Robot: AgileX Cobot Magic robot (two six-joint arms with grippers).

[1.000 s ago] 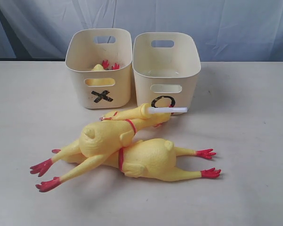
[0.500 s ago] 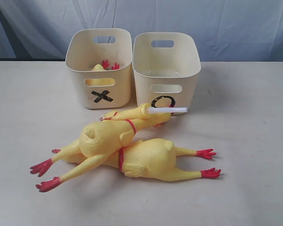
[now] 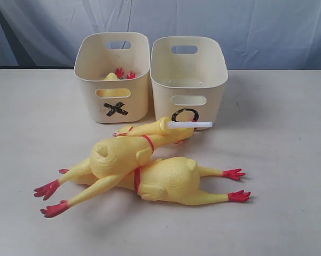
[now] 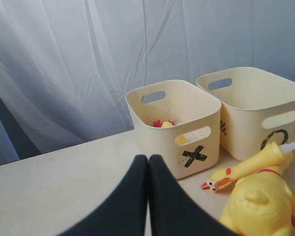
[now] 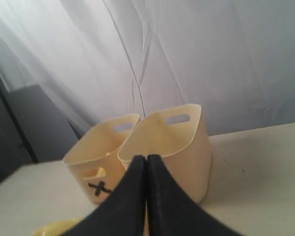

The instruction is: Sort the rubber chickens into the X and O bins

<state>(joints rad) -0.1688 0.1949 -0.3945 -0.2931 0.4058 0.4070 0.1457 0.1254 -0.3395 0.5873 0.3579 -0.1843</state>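
**Three chickens on the worktop, one in the X bin, both claws closed**

The X bin (image 3: 129,104) and O bin (image 3: 163,104) stand side by side, nearly touching, at the worktop's (image 3: 278,133) back edge by the curtain (image 3: 256,32), about midway along it. The binned chicken (image 3: 113,77) lies inside the X bin, with only some yellow and red showing below the rim. The O bin looks empty.

Just in front of the bins, toward the middle of the worktop, the slim chicken (image 3: 147,128) lies on its side with its white tube (image 3: 189,125) across the foot of the O bin. The upper chicken (image 3: 115,157) lies against it and partly over the lower chicken (image 3: 171,181). Their red feet point toward opposite side edges.

The left claw (image 4: 148,157) has its fingers pressed together with nothing between them. The right claw (image 5: 146,157) is likewise together and empty. Neither touches a chicken or a bin.
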